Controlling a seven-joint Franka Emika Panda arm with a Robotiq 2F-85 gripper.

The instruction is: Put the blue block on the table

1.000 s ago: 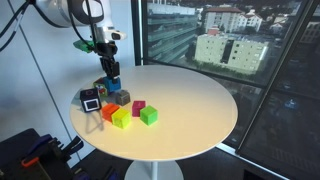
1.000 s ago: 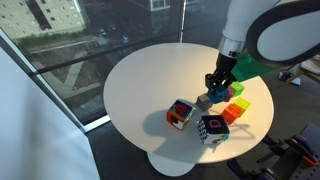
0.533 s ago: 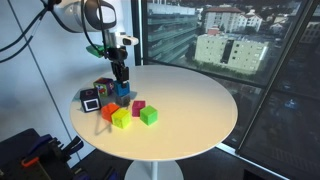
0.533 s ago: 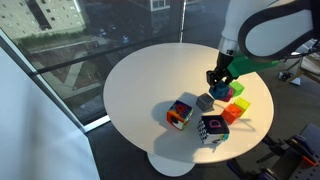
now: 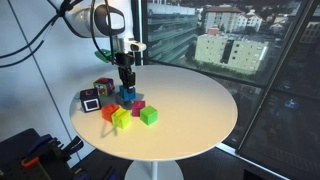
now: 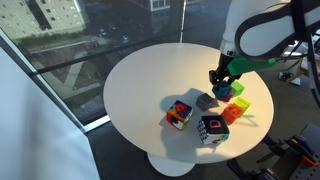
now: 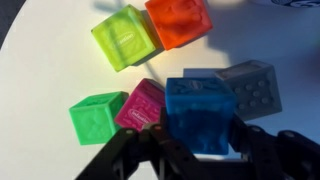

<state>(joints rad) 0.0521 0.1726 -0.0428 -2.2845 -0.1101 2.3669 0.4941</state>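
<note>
My gripper (image 5: pixel 126 86) is shut on the blue block (image 5: pixel 127 94), a small solid-blue cube. It holds the block just above the round cream-white table (image 5: pixel 190 105), over the cluster of toy cubes. The gripper (image 6: pixel 220 84) and block (image 6: pixel 221 92) also show in an exterior view. In the wrist view the blue block (image 7: pixel 200 112) sits between my two dark fingers (image 7: pixel 200 138). It partly hides the magenta cube (image 7: pixel 140 104) and the grey cube (image 7: pixel 250 85) below it.
Green (image 7: pixel 97 117), yellow-green (image 7: pixel 126 36) and orange (image 7: pixel 180 20) cubes lie close by. A dark cube with a white face (image 6: pixel 213 128) and a multicoloured cube (image 6: pixel 179 114) stand near the table's edge. Bare tabletop (image 6: pixel 150 75) stretches beyond the cluster.
My gripper has carried the blue block sideways, away from the multicoloured cube, to above the grey and magenta cubes. The other cubes have not moved.
</note>
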